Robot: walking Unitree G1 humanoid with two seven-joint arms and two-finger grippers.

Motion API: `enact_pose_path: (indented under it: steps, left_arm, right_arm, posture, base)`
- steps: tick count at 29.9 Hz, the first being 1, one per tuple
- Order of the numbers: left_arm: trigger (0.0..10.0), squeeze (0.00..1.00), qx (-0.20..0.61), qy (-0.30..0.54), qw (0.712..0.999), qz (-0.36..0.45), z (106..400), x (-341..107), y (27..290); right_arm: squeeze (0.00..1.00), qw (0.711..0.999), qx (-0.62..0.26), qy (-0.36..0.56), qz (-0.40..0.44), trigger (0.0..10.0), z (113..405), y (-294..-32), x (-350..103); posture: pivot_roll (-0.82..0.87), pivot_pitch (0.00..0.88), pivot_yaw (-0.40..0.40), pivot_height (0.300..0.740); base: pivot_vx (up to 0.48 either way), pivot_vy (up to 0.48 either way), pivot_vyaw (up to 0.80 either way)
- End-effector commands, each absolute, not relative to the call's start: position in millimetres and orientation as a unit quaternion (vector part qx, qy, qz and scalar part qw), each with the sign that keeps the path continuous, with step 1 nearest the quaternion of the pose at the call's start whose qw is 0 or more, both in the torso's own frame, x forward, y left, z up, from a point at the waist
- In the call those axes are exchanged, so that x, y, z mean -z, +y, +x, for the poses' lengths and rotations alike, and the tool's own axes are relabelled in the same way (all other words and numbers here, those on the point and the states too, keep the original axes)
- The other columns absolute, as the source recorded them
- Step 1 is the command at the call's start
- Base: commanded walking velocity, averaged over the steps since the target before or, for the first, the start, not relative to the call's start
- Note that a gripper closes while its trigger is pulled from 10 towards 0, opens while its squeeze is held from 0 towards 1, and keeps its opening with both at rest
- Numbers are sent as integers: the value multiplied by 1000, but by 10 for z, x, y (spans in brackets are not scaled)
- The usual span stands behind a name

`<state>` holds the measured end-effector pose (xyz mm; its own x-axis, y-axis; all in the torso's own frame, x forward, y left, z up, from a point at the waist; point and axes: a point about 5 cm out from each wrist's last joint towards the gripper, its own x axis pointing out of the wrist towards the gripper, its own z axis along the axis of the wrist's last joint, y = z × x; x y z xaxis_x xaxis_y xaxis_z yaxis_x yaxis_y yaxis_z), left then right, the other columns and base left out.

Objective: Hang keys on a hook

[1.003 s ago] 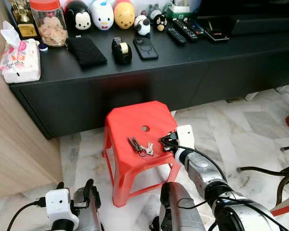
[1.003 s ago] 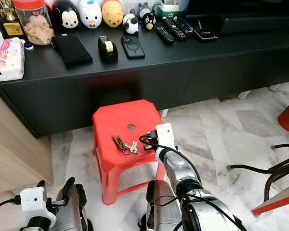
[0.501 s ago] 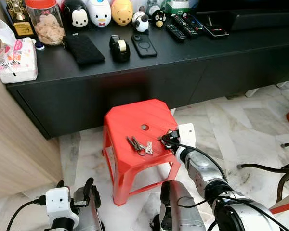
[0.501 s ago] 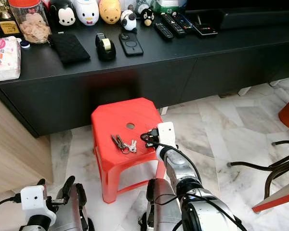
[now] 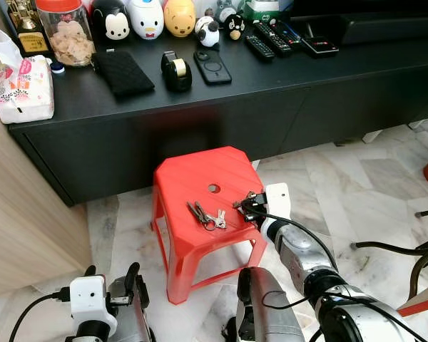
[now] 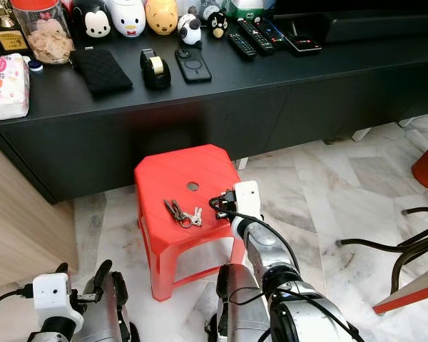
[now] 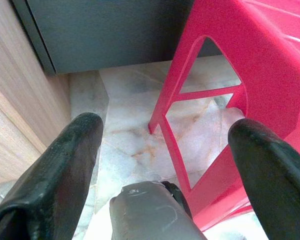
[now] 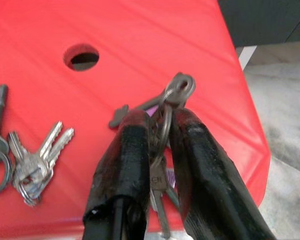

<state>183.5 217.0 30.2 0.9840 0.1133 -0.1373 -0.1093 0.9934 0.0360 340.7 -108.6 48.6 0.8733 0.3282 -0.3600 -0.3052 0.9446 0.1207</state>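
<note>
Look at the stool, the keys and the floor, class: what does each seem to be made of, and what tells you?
Stool: likely moulded plastic, uniform red, ribbed top with a soft sheen.
Keys in the right gripper and the loose keys: metal, dull silver-grey with glints.
Floor: polished marble or marble-look tile, pale with grey-brown veins, seams and reflections.

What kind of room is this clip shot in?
Probably a home living room: a long black TV console holding remotes and cartoon figurines, with a marble floor below.
</note>
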Motion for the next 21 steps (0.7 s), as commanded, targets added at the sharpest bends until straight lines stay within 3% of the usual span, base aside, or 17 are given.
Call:
enact_pose_path:
  steps: [1,21]
  left_arm:
    - [10000,0,-47,84,995,17,1806,-249,2132]
    - [10000,0,-32,84,995,32,1825,-245,2095]
  right_arm:
    - [0,965,-163,205,27,10000,3364,-1123,-424]
    - [0,957,-193,214,8,10000,3313,-1041,-376]
  posture:
    - [56,177,-152,558]
    - [54,167,-152,558]
  base:
    - [0,0,0]
    - [0,0,0]
